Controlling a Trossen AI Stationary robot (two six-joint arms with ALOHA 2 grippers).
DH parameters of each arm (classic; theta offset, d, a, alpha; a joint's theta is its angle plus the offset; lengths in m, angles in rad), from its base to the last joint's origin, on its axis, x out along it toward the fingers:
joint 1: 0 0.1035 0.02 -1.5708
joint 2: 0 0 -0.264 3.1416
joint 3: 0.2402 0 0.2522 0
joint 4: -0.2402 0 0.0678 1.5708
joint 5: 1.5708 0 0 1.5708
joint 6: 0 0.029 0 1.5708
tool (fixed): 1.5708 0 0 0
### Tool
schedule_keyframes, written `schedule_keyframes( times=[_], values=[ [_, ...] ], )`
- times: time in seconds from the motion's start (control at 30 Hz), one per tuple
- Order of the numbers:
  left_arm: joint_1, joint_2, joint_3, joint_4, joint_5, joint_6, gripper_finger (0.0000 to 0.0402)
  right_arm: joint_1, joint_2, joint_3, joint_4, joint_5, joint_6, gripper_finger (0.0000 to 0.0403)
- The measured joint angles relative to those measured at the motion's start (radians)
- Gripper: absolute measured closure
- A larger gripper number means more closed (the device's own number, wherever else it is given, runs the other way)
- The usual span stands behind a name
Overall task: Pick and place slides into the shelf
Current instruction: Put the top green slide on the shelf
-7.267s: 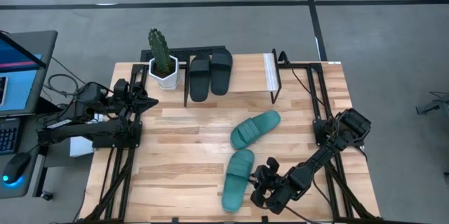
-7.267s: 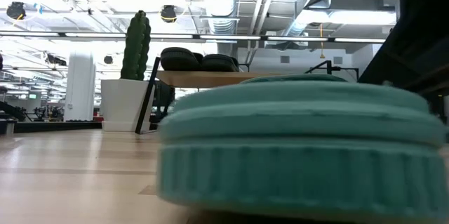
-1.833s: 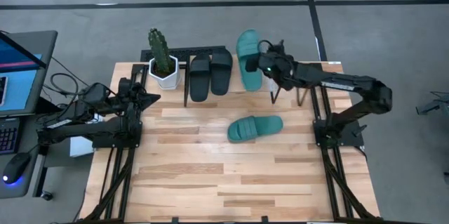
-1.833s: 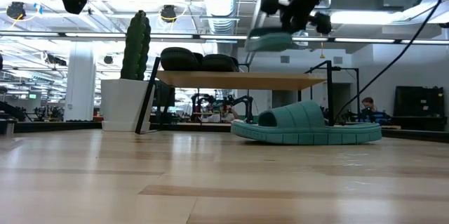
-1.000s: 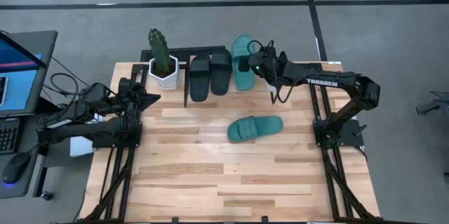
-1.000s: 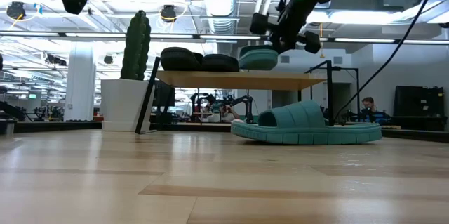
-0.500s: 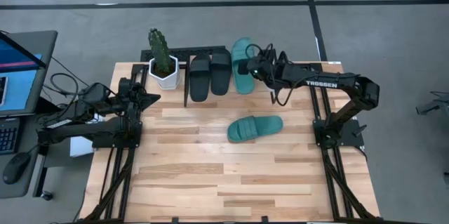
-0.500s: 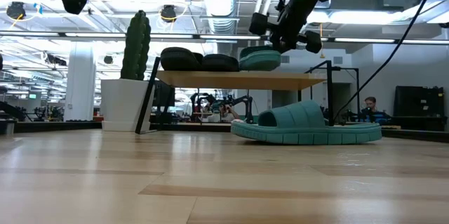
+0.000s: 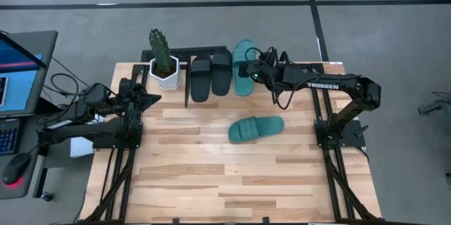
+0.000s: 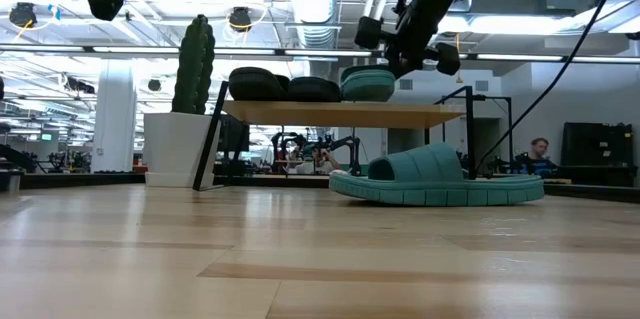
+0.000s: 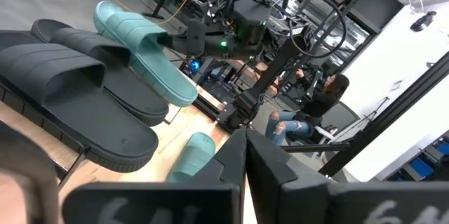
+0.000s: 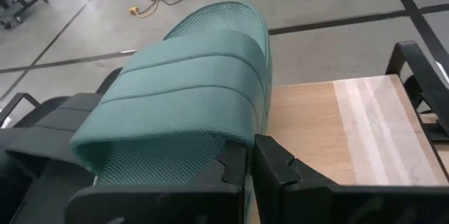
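Note:
Two black slides (image 9: pixel 211 74) lie side by side, soles down, on the shelf (image 9: pixel 262 88). One teal slide (image 9: pixel 243 66) lies next to them on the shelf top (image 10: pixel 340 113), its far end past the shelf's far edge. My right gripper (image 9: pixel 255 70) is at its right side, shut on it. The second teal slide (image 9: pixel 256 128) rests sole down on the table, in front of the shelf. My left gripper (image 9: pixel 150 98) waits shut near the table's left edge, touching nothing. My right gripper (image 12: pixel 250 161) pinches the teal slide at the side edge of its broad strap (image 12: pixel 231 136), the side toward the table's right. The fingers (image 12: pixel 270 164) come in roughly level from the table's right, across the slide. The slide sits sole down on the shelf top (image 12: pixel 309 133).
A cactus in a white pot (image 9: pixel 163 59) stands just left of the shelf. The shelf's white end (image 9: pixel 271 73) and black frame are close to my right gripper. Bare planks (image 9: pixel 211 175) fill the table's near half. A person (image 11: pixel 316 104) sits beyond the table.
My right gripper has moved up and far toward the table's far side, and has shut. The teal slide has gone from the table onto the shelf top beside the black slides.

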Motion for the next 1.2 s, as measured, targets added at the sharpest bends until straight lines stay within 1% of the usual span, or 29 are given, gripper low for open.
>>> schedule_keyframes(
  times=[0.3, 0.37, 0.43, 0.5, 0.63, 0.97, 1.2],
  values=[
    [0.0, 0.0, 0.0, 0.0, -0.001, 0.0, 0.0401, 0.004, 0.033, 0.003, 0.006, 0.01, 0.006, 0.0403],
    [0.0, 0.0, 0.0, 0.0, -0.009, 0.0, 0.0401, 0.002, 0.043, -0.002, -0.004, -0.004, 0.006, 0.04],
    [0.0, 0.0, 0.0, 0.0, -0.02, -0.003, 0.0401, 0.004, 0.058, 0.002, 0.01, 0.005, 0.006, 0.0394],
    [0.0, 0.0, 0.0, 0.0, -0.025, -0.003, 0.0401, -0.004, 0.065, 0.0, 0.0, -0.013, 0.006, 0.0386],
    [0.0, 0.0, 0.0, 0.0, -0.026, -0.003, 0.0401, -0.01, 0.093, 0.002, 0.018, -0.017, 0.005, 0.0373],
    [0.0, 0.0, 0.0, 0.0, -0.027, -0.003, 0.0401, -0.015, 0.093, 0.001, 0.019, -0.028, -0.005, 0.0354],
    [0.0, 0.0, 0.0, 0.0, -0.026, -0.003, 0.0401, -0.014, 0.093, 0.0, 0.023, -0.035, -0.006, 0.0329]
  ],
)
